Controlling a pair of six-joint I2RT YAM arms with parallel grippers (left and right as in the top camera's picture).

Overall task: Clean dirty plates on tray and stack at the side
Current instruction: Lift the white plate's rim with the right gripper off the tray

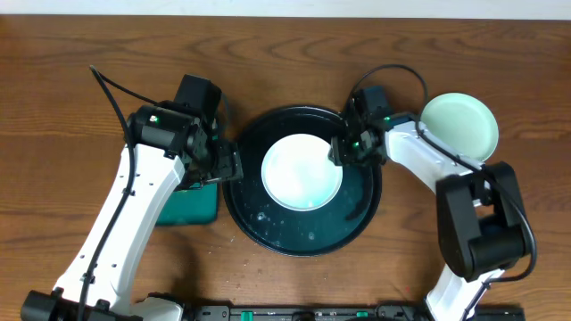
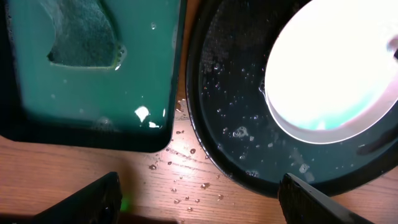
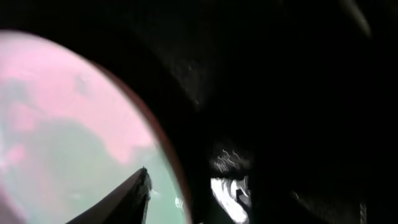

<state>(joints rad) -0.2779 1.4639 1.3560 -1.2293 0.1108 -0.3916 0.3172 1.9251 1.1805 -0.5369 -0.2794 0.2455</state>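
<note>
The black round tray point(image 1: 357, 209) holds one pale plate point(image 1: 302, 171), wet, with water drops around it. A second mint plate point(image 1: 459, 127) sits on the table at the right. My right gripper point(image 1: 343, 147) is at the tray plate's right rim. In the right wrist view one finger lies over the plate point(image 3: 68, 124) a little inside its rim, and the other finger is lost in the dark tray point(image 3: 280, 93). My left gripper point(image 1: 223, 165) is open and empty point(image 2: 199, 205) above bare wood between the two trays. The plate point(image 2: 336, 68) and the tray point(image 2: 230, 106) also show there.
A green rectangular tray point(image 1: 189, 207) with a black rim lies left of the black tray, holding water and a green sponge point(image 2: 84, 37). Water drops dot the wood point(image 2: 199, 180) between the trays.
</note>
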